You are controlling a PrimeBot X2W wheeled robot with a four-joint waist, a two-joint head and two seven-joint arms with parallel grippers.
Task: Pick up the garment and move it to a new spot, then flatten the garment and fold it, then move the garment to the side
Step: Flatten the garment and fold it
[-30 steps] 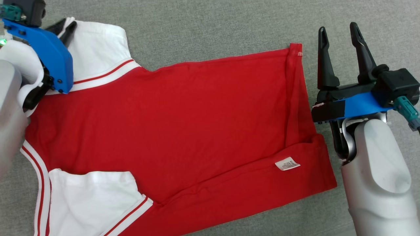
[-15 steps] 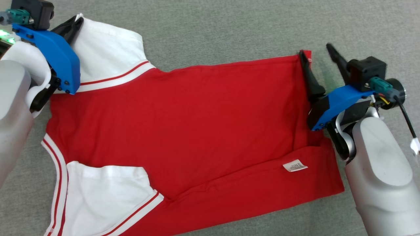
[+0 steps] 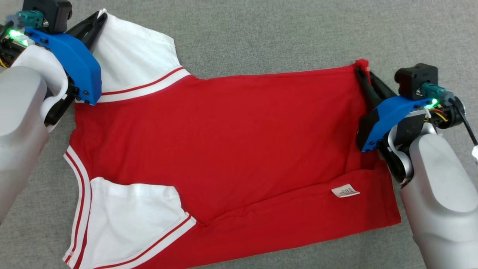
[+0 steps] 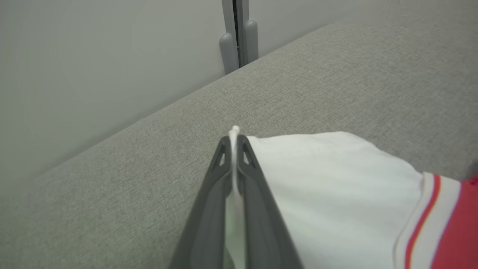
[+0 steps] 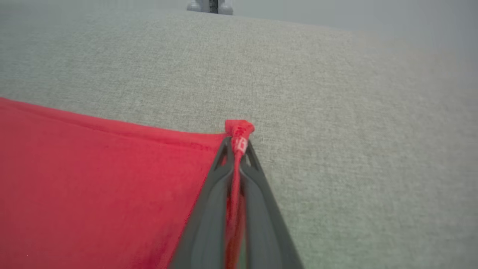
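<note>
You had the garment [image 3: 231,142], a red shirt with white sleeves and red-and-white trim, spread nearly flat on the grey fabric surface [image 3: 261,33]. Its neck end pointed toward the robot's left and its hem toward the robot's right. A fold ran across the near part of the red body, and a small white label [image 3: 345,191] showed on it near the hem.

The left gripper [image 3: 100,18] held the far white sleeve [image 3: 138,56] at its outer corner. In the left wrist view its fingers [image 4: 209,209] were pressed together on a strip of white cloth, with a tuft standing just past the tips. That corner lay short of the surface's edge, beyond which you saw a pale wall [image 4: 93,67] and a grey upright fitting [image 4: 239,41].

The right gripper [image 3: 362,73] held the far hem corner. In the right wrist view its fingers [image 5: 209,216] were closed on a bunched ridge of red cloth that rose past the tips.

The near white sleeve [image 3: 130,220] lay folded in on top of the red body, well apart from both grippers
</note>
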